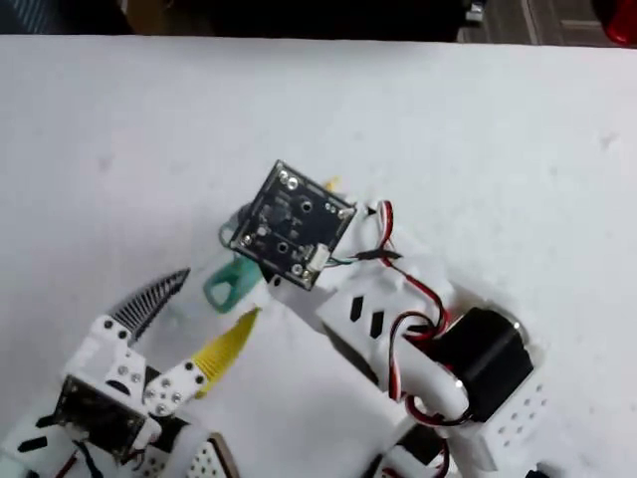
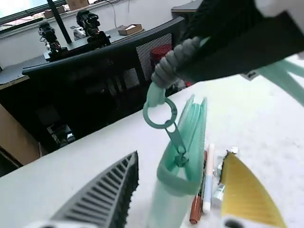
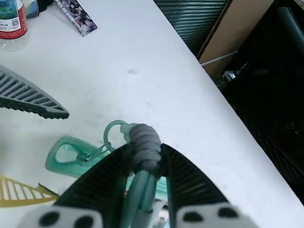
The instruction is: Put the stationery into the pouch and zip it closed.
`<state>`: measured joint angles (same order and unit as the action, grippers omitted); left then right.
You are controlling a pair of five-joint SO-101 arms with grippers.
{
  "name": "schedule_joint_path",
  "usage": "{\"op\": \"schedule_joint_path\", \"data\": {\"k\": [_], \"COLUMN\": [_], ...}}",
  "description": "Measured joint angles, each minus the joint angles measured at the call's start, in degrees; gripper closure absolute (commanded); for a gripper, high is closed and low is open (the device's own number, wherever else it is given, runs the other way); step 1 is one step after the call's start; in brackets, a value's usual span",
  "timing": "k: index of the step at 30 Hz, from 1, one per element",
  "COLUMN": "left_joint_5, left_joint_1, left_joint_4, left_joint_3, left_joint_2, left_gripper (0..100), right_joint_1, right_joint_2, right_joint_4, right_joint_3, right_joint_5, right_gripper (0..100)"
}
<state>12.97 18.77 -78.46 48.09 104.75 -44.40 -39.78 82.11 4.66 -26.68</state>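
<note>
A teal pouch (image 2: 183, 156) lies on the white table (image 1: 448, 129), its zip partly open. A grey-wrapped teal cord (image 3: 142, 140) hangs from the zip's ring (image 2: 160, 113). My right gripper (image 3: 142, 142) is shut on that cord, just above the pouch's end; in the high view the wrist camera board (image 1: 294, 224) covers it. My left gripper (image 1: 221, 292) stands open, its grey finger (image 2: 109, 194) and yellow finger (image 2: 247, 194) on either side of the pouch's end (image 1: 227, 287). A white pen (image 2: 208, 180) and a brown pen (image 2: 195, 211) lie along the pouch's opening.
A bottle (image 3: 12, 19) and a printed packet (image 3: 76, 16) stand farther off on the table. A black chair (image 2: 104, 80) and a cardboard box (image 3: 237, 28) lie beyond the table's edge. The right arm's motor and wires (image 1: 478, 358) take up the lower right.
</note>
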Motion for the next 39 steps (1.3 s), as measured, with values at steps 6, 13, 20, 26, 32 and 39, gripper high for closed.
{"op": "schedule_joint_path", "data": {"k": [6,13,20,26,32,39], "left_joint_5": [3.3,4.0,4.0,2.1,-6.4,-16.3], "left_joint_1": [0.1,-4.1,-4.1,-4.4,-4.5,-4.3], "left_joint_4": [4.4,14.4,15.7,18.6,18.0,15.9], "left_joint_3": [11.9,23.1,26.7,26.7,25.8,21.4], "left_joint_2": [0.0,0.0,-0.2,-0.2,-0.4,-1.1], "left_gripper": [71,71,78,96,89,90], "right_joint_1": [0.0,0.0,0.0,0.1,0.1,-1.4], "right_joint_2": [0.0,0.0,0.0,0.0,0.0,0.0], "right_joint_4": [0.0,0.0,0.0,0.0,0.0,0.2], "right_joint_3": [0.0,0.0,0.0,0.0,0.0,0.0], "right_joint_5": [0.0,0.0,0.2,0.2,0.2,0.4], "right_gripper": [98.1,98.1,98.1,98.1,98.1,98.1]}}
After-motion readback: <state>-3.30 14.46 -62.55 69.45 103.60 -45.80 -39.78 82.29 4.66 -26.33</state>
